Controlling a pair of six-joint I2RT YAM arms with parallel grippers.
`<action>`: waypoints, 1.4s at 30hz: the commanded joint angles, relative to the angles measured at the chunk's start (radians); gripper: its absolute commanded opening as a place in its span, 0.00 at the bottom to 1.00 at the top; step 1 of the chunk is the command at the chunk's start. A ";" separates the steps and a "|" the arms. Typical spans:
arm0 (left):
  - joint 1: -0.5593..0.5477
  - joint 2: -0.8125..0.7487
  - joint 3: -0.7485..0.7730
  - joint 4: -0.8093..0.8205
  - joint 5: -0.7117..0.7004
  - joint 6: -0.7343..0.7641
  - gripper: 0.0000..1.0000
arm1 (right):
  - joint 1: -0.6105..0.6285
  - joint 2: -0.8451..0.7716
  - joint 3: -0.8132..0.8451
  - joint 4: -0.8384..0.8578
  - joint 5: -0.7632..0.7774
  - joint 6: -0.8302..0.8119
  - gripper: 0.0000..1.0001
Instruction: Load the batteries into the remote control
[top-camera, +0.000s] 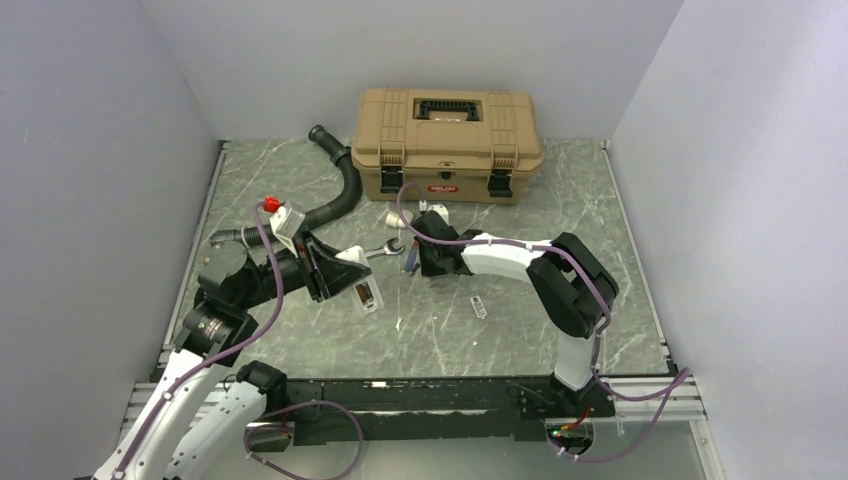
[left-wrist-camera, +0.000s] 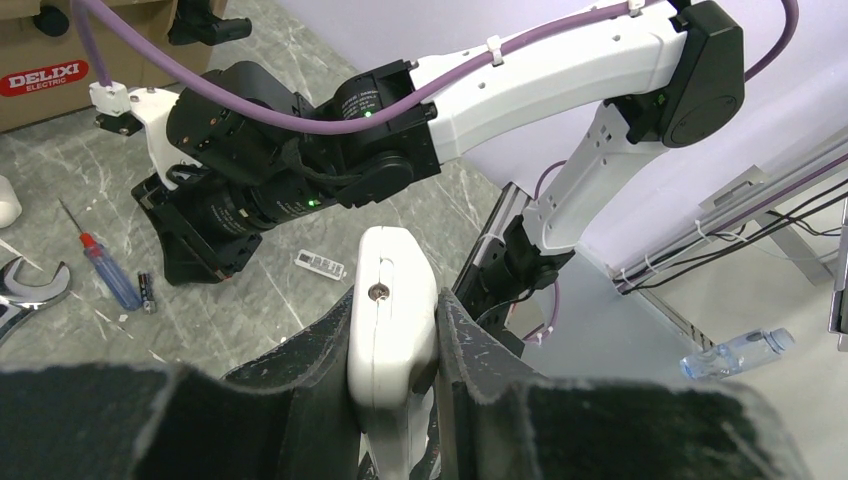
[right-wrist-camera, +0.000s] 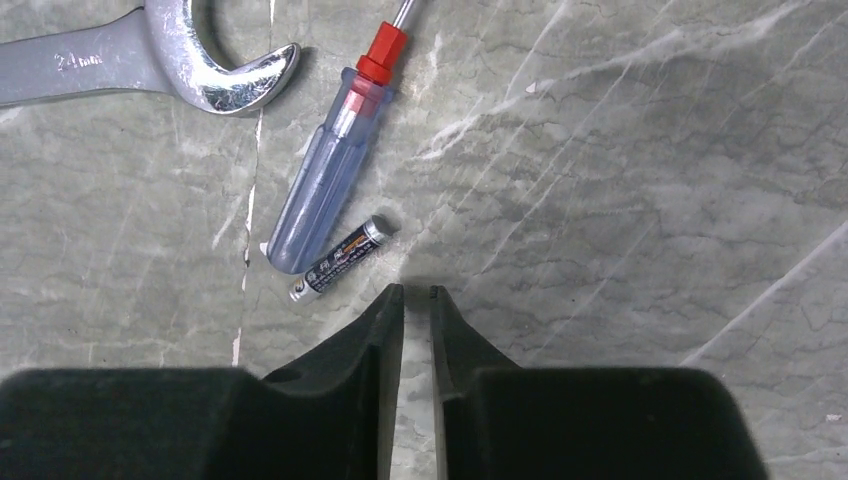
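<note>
**Position of parts.** The battery (right-wrist-camera: 340, 258) lies flat on the table (right-wrist-camera: 650, 200), just beside the butt end of the screwdriver (right-wrist-camera: 322, 195) handle; contact between the two cannot be confirmed. In the right wrist view it lies ahead of the right gripper (right-wrist-camera: 417, 295) and off to the left of the fingertips, close by. Its long axis runs on a diagonal, at a slant to the line of the slit between the fingers. The right arm is the nearer arm to the battery.

**Finger state.** The right fingers stand almost together with only a thin slit between them, and they hold nothing. The left gripper (left-wrist-camera: 395, 300) is clamped on the remote control (left-wrist-camera: 385, 265).

**Remote control.** It is held off the table, to the left of the screwdriver and nearer the arm bases. It is a slim white handset with a rounded end and one small screw on the exposed edge. In the overhead view its upward face shows a dark recess, probably the open battery bay.

**Next move, as judged.** The right fingers need to part, shift toward the screwdriver and turn square across the battery.
</note>
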 joint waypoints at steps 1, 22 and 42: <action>0.001 -0.004 0.035 0.033 -0.006 0.009 0.00 | -0.001 -0.026 0.014 -0.005 -0.007 0.040 0.25; 0.001 -0.032 0.049 -0.014 -0.018 0.042 0.00 | -0.001 0.004 0.099 -0.001 -0.065 0.148 0.42; 0.001 -0.029 0.054 -0.027 -0.022 0.059 0.00 | 0.008 0.087 0.152 -0.082 0.015 0.120 0.39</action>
